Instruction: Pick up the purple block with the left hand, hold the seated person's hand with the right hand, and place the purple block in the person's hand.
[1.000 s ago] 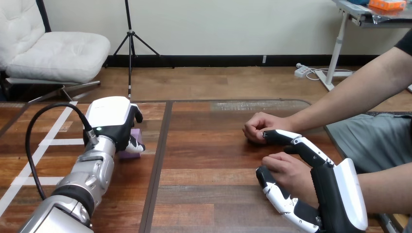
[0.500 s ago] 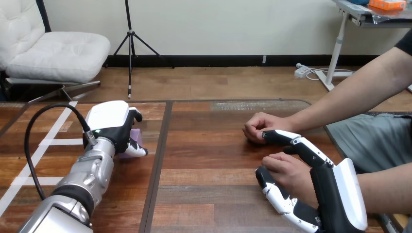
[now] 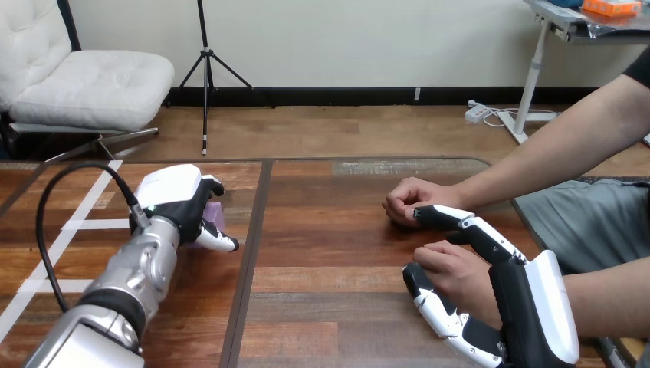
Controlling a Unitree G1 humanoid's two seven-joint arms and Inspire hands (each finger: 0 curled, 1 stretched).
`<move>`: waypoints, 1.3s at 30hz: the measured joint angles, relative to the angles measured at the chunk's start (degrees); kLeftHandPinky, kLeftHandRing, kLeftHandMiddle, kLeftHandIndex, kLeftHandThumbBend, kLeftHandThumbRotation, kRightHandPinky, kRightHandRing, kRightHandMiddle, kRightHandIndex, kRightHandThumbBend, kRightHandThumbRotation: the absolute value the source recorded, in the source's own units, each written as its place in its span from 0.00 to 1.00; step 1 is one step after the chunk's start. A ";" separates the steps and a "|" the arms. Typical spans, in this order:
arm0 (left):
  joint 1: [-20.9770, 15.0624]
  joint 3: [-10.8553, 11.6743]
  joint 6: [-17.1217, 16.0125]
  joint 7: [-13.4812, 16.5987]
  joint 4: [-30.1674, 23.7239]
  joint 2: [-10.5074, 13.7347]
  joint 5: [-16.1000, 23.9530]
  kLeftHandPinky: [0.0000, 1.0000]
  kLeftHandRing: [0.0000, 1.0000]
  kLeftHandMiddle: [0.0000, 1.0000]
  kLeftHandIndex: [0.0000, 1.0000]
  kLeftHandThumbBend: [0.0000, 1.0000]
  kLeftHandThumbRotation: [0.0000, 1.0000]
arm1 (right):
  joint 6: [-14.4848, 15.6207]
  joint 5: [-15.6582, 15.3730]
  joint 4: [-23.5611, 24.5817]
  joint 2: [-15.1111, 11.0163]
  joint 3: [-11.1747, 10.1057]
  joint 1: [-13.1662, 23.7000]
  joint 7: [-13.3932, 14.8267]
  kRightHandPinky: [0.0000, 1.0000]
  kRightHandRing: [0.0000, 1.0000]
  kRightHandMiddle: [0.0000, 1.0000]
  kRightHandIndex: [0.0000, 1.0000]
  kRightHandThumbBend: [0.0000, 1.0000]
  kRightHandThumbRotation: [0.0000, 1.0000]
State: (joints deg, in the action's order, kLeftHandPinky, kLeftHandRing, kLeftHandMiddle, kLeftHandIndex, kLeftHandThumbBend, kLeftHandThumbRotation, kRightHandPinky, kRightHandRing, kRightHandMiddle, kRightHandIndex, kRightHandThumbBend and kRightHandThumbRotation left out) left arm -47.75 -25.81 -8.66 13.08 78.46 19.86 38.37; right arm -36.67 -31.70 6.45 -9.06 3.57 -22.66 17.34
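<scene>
The purple block (image 3: pixel 217 214) rests on the table at the left, mostly hidden under my left hand (image 3: pixel 178 201). That hand covers it from above, fingers curled down over its far side and the thumb (image 3: pixel 218 242) across its near side. My right hand (image 3: pixel 529 307) is at the lower right. The person's hand (image 3: pixel 454 270) nearer to me lies on the table below and behind it, not in its grasp. The person's other hand (image 3: pixel 410 201) is a fist on the table just beyond.
The person's forearms (image 3: pixel 552 153) reach in from the right edge. A black cable (image 3: pixel 57 195) loops over my left forearm. Bare wooden tabletop (image 3: pixel 329 245) lies between my two hands.
My left hand has sunk lower over the purple block and tipped forward, covering more of it, and its thumb has slid right. My right hand and the person's hands have not moved.
</scene>
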 measured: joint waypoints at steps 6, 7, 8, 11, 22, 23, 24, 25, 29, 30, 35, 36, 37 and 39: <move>-0.42 -0.22 0.35 -1.09 0.00 0.10 0.42 0.66 0.76 0.82 0.81 0.77 0.21 | 0.00 0.00 0.00 0.00 0.00 0.00 0.00 0.70 0.75 0.74 0.73 0.45 0.48; -0.48 -0.25 0.43 -1.21 0.00 0.10 0.48 0.66 0.76 0.82 0.81 0.77 0.21 | 0.00 0.00 0.00 0.00 0.00 0.00 0.00 0.70 0.75 0.74 0.73 0.45 0.48; -0.54 -0.28 0.51 -1.33 0.00 0.10 0.53 0.66 0.76 0.82 0.81 0.77 0.21 | 0.00 0.00 0.00 -0.01 0.01 0.00 0.00 0.70 0.75 0.74 0.73 0.45 0.48; -0.67 -0.31 0.67 -1.54 0.00 0.09 0.55 0.65 0.75 0.82 0.81 0.78 0.19 | 0.00 0.00 0.00 0.00 0.02 0.00 0.00 0.71 0.75 0.74 0.72 0.45 0.48; -0.81 -0.34 0.94 -1.55 -0.03 0.05 0.62 0.63 0.74 0.82 0.80 0.77 0.13 | 0.00 -0.01 0.00 -0.01 0.01 0.00 0.00 0.70 0.74 0.74 0.72 0.45 0.48; -0.81 -0.34 0.94 -1.55 -0.03 0.05 0.62 0.63 0.74 0.82 0.80 0.77 0.12 | 0.00 -0.03 0.00 -0.01 0.01 0.00 0.00 0.70 0.74 0.74 0.72 0.45 0.48; -0.81 -0.36 0.95 -1.55 -0.03 0.04 0.64 0.62 0.74 0.82 0.80 0.77 0.12 | 0.00 -0.04 0.00 -0.01 0.01 0.00 0.00 0.70 0.74 0.74 0.72 0.45 0.48; -0.81 -0.38 0.99 -1.54 -0.03 0.03 0.67 0.62 0.74 0.82 0.80 0.77 0.12 | 0.00 -0.05 0.00 -0.01 0.01 0.00 0.00 0.70 0.74 0.74 0.72 0.45 0.48; -0.85 -0.42 1.31 -1.39 -0.05 -0.05 0.97 0.62 0.74 0.82 0.80 0.76 0.11 | 0.00 -0.13 0.00 -0.01 0.02 0.00 0.00 0.70 0.74 0.74 0.72 0.45 0.48; -0.87 -0.43 1.38 -1.38 -0.05 -0.06 1.06 0.63 0.74 0.82 0.80 0.76 0.11 | 0.00 -0.15 0.00 -0.01 0.02 0.00 0.00 0.70 0.74 0.74 0.72 0.45 0.48; -0.93 -0.66 1.77 -1.36 -0.05 -0.13 1.77 0.64 0.76 0.83 0.81 0.74 0.11 | 0.00 -0.21 0.00 -0.01 0.01 -0.03 0.00 0.69 0.74 0.74 0.72 0.45 0.48; -0.93 -0.68 1.82 -1.36 -0.05 -0.16 1.84 0.63 0.75 0.83 0.81 0.74 0.11 | 0.00 -0.21 0.00 -0.01 0.01 -0.04 0.00 0.69 0.74 0.74 0.72 0.45 0.48; -0.93 -0.69 1.85 -1.34 -0.05 -0.19 1.91 0.63 0.75 0.83 0.81 0.74 0.11 | 0.00 -0.22 0.00 -0.01 0.01 -0.05 0.00 0.69 0.74 0.74 0.72 0.45 0.48; -0.93 -0.71 1.90 -1.27 -0.04 -0.24 2.07 0.62 0.75 0.83 0.80 0.75 0.10 | 0.00 -0.22 0.00 -0.01 0.01 -0.08 0.00 0.70 0.74 0.74 0.72 0.45 0.48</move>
State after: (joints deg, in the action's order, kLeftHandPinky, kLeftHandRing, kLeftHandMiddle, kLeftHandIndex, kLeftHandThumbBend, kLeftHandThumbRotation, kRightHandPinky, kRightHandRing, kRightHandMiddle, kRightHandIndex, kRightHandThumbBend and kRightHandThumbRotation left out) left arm -48.68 -26.52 -6.76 11.81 78.41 19.62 40.44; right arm -36.68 -31.92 6.45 -9.07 3.58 -22.74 17.34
